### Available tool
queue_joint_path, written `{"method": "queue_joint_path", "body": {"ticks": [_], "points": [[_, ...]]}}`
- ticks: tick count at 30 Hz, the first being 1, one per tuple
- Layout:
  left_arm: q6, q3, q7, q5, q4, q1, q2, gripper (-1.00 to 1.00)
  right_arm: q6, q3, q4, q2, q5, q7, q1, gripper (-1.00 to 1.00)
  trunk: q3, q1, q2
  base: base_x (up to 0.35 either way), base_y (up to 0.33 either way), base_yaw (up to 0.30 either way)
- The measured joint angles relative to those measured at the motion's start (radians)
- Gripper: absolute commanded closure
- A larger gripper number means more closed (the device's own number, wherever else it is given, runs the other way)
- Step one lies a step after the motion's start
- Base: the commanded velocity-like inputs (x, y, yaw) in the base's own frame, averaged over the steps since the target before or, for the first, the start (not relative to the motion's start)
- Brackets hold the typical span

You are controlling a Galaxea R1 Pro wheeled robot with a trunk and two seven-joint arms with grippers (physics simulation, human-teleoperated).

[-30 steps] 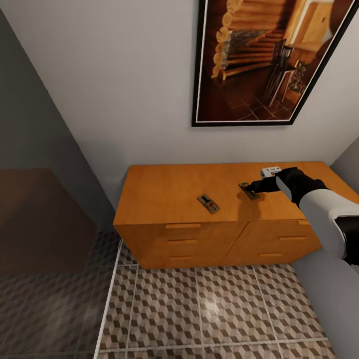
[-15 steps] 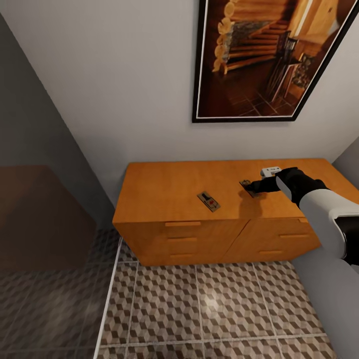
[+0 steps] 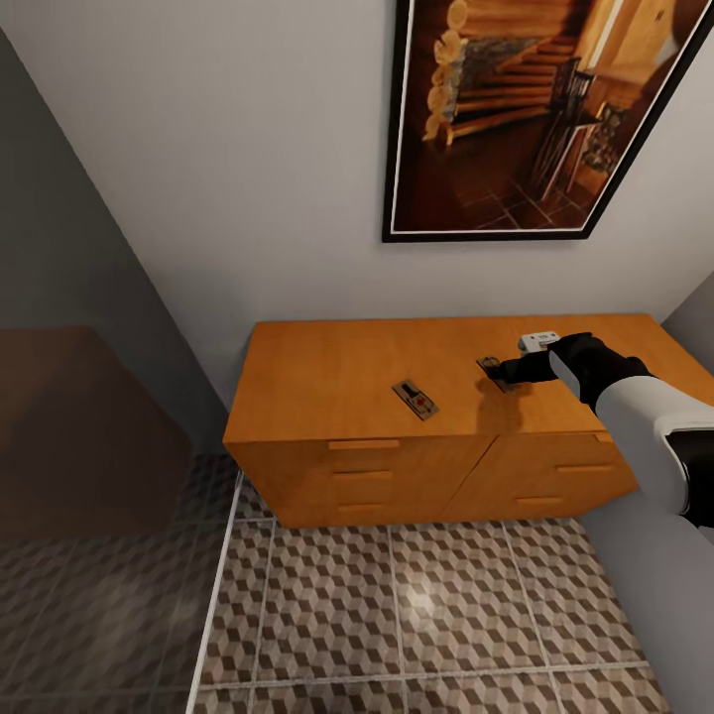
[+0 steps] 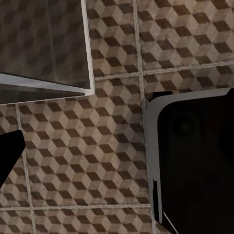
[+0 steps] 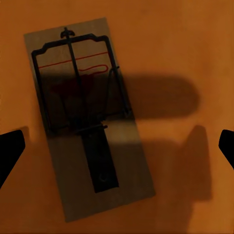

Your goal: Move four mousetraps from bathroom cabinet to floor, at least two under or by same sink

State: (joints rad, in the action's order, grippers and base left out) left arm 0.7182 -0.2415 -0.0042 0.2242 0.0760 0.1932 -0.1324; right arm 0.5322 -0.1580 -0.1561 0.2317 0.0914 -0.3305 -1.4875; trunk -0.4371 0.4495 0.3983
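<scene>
Cabinet [image 3: 347, 397] of orange-brown wood stands against the white wall in the head view, with its drawer fronts facing the patterned bathroom floor [image 3: 416, 615]. On its flat top lie two mousetraps that can be seen well: one mousetrap [image 3: 416, 400] near the middle, with a red mark, and a second mousetrap [image 3: 493, 372] further to the right, directly at the tips of the right gripper [image 3: 508, 373]. A small white object [image 3: 536, 342] lies just behind the black wrist. A large framed picture [image 3: 526, 119] of a log staircase hangs on the wall above, and a glass partition [image 3: 89, 446] stands at the left side. In the left wrist view, the cube-pattern tiles are below, with the lower edge of the glass panel [image 4: 46, 87] and a dark rounded part of the robot [image 4: 195, 161]; I cannot tell whether the left gripper is released or clenched. In the right wrist view, the second mousetrap [image 5: 87, 117] lies flat on the orange wood, and the two black fingertips [image 5: 9, 148] stand far apart on both sides of it, so this gripper is spread wide and holds nothing. Their shadows fall across the board.
</scene>
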Motion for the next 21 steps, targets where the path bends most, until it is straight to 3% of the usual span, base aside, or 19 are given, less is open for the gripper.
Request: {"method": "queue_joint_path", "body": {"ticks": [13, 21], "points": [[-0.001, 0.0, 0.0, 0.0, 0.0, 0.0, 0.0, -1.0, 0.0, 0.0, 0.0, 0.001, 0.001, 0.0, 0.0, -1.0, -0.004, 0.0, 0.0, -0.003, 0.0, 0.0], [0.0, 0.0, 0.0, 0.0, 0.0, 0.0, 0.001, -1.0, 0.0, 0.0, 0.001, 0.001, 0.001, 0.0, 0.0, -1.0, -0.005, 0.0, 0.0, -0.155, 0.0, 0.0]]}}
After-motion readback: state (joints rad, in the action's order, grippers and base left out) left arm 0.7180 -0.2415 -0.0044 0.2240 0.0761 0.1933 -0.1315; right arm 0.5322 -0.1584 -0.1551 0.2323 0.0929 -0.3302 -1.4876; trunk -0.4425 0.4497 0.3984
